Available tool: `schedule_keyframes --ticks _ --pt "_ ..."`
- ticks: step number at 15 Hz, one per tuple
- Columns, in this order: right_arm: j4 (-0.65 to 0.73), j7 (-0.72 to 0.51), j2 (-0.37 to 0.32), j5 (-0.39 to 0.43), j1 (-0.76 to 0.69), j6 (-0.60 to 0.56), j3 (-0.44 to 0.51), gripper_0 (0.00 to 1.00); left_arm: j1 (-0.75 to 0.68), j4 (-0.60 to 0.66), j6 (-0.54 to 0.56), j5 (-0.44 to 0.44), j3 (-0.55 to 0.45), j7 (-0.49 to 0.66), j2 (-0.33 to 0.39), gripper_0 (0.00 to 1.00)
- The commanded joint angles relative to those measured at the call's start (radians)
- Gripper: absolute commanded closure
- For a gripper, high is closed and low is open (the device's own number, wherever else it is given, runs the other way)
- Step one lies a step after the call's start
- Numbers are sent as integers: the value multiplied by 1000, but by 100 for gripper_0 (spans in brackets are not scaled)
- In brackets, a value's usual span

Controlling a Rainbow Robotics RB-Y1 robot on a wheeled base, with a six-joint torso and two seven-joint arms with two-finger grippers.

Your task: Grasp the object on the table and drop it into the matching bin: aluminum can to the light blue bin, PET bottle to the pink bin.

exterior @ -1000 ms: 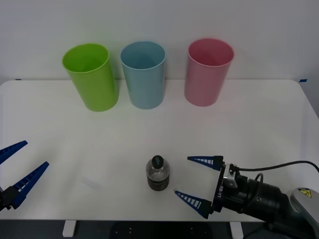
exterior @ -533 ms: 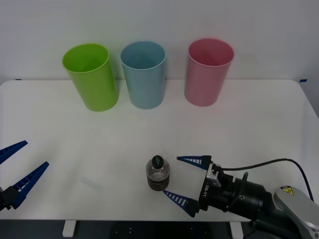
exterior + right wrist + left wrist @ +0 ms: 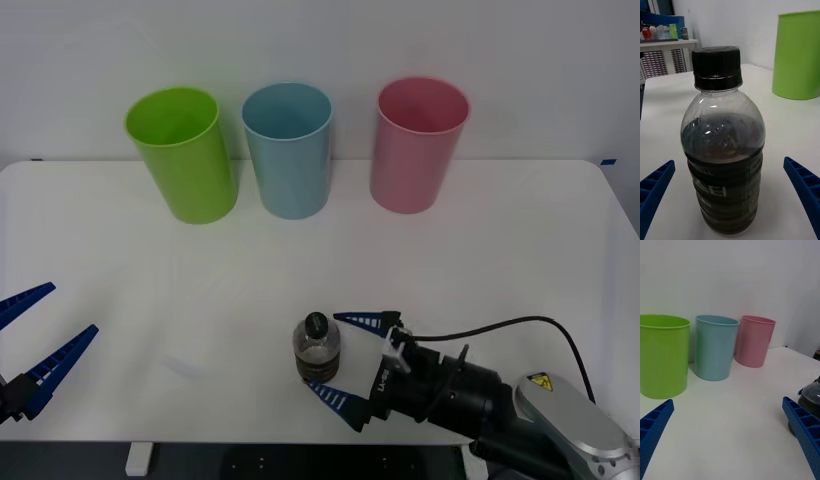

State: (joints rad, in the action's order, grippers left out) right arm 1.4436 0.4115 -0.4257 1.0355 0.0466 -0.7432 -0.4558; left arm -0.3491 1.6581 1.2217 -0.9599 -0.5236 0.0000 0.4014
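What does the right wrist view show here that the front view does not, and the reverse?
Right wrist only: the PET bottle close up, with its ribbed label band and dark contents, standing between the right gripper's open fingers. Front only: the pink bin, the light blue bin and the idle left gripper. Both: the bottle, the right gripper, the lime green bin and the table.

The label band of the PET bottle (image 3: 723, 187) carries pale lettering, but the ribs of the bottle break it up and no word can be made out (a few strokes resembling "EI" show near the middle of the band). On the right arm's wrist housing (image 3: 545, 385), in the front view, sits a small yellow triangular warning sign; its symbol is too small to read. The right gripper is marked "RB-Y1". No other text, number or brand can be read.
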Motion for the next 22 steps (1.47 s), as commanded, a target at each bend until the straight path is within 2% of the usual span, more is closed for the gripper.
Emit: schedule_keyframes --ticks 1,6,11,12,13,14,22 --pt "0 6 13 0 4 36 -24 0 0 0 0 0 0 0 0 0" --pt "0 21 24 1 16 110 -70 0 0 0 0 0 0 0 0 0" --pt "0 35 36 8 16 128 -72 0 0 0 0 0 0 0 0 0" --pt "0 35 36 9 15 134 -72 28 0 0 0 0 0 0 0 0" --pt "1 29 36 8 12 136 -72 79 0 0 0 0 0 0 0 0" --pt "0 35 38 8 12 148 -72 100 0 0 0 0 0 0 0 0" --pt "0 27 38 9 12 153 -72 100 0 0 0 0 0 0 0 0"
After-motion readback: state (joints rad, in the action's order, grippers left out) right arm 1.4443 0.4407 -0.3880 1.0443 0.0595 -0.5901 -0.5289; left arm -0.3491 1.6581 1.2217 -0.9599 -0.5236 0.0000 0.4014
